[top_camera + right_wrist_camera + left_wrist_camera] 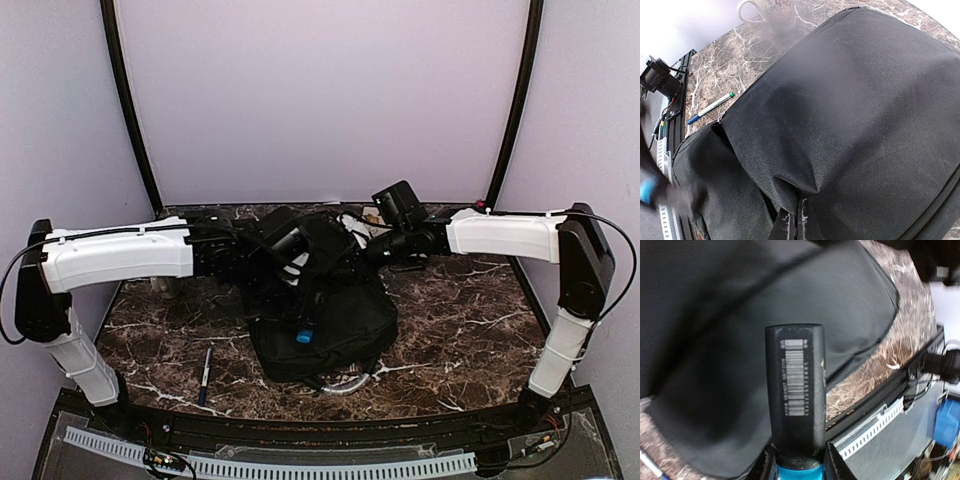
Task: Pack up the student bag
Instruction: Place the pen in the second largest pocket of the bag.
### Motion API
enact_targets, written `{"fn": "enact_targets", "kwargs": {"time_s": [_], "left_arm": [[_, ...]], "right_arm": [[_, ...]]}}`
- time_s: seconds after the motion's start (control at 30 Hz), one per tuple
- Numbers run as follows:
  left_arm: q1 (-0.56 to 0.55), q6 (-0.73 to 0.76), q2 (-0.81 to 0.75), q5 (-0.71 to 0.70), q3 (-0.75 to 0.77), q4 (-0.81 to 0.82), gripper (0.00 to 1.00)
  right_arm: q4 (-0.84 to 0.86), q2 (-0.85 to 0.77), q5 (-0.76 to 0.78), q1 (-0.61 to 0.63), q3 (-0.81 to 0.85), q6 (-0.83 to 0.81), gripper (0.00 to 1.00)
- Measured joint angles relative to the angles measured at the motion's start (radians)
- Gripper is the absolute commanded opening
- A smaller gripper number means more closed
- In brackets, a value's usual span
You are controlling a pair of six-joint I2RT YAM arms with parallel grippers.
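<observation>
The black student bag (335, 325) lies in the middle of the marble table. My left gripper (800, 462) is shut on a black tube with a barcode label (796, 385), gripping it just above its blue cap (799, 473), over the bag's fabric (715, 340). The blue cap also shows in the top view (304, 336). My right gripper (796, 222) is shut, pinching a raised fold of the bag's fabric (840, 110) beside an open zipper edge. In the top view it (375, 252) is at the bag's far end.
A pen with a blue tip and green end (205, 372) lies on the table front left, also in the right wrist view (710, 107). A mug (772, 12) stands at the back left, under my left arm. A perforated rail (300, 465) runs along the front edge.
</observation>
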Motion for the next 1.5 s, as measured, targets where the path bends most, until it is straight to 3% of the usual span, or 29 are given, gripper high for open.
{"fn": "enact_targets", "kwargs": {"time_s": [0.3, 0.63, 0.93, 1.03, 1.17, 1.37, 1.43, 1.5], "left_arm": [[-0.024, 0.026, 0.202, 0.005, 0.124, -0.004, 0.08], [0.085, -0.093, 0.209, -0.128, 0.124, 0.006, 0.09], [0.134, -0.118, 0.214, -0.114, 0.119, 0.055, 0.37], [0.134, -0.112, 0.211, -0.097, 0.111, 0.066, 0.57], [0.114, -0.088, 0.161, -0.081, 0.032, 0.124, 0.71], [0.061, 0.006, 0.014, -0.118, -0.064, 0.117, 0.62], [0.048, 0.053, -0.017, -0.145, -0.073, 0.103, 0.56], [0.038, 0.113, -0.034, -0.171, -0.08, 0.091, 0.43]], "right_arm": [[0.0, 0.0, 0.0, 0.0, 0.0, 0.0, 0.0], [0.0, -0.002, 0.0, 0.0, 0.0, 0.0, 0.0], [0.006, -0.006, 0.008, 0.0, 0.0, 0.0, 0.0], [0.006, -0.007, 0.009, 0.003, 0.0, -0.001, 0.0], [0.005, -0.007, 0.008, 0.008, -0.002, -0.001, 0.0], [0.005, -0.007, 0.007, 0.011, -0.004, -0.001, 0.0], [0.005, -0.007, 0.007, 0.011, -0.004, -0.001, 0.0], [0.005, -0.007, 0.007, 0.011, -0.004, -0.001, 0.0]]}}
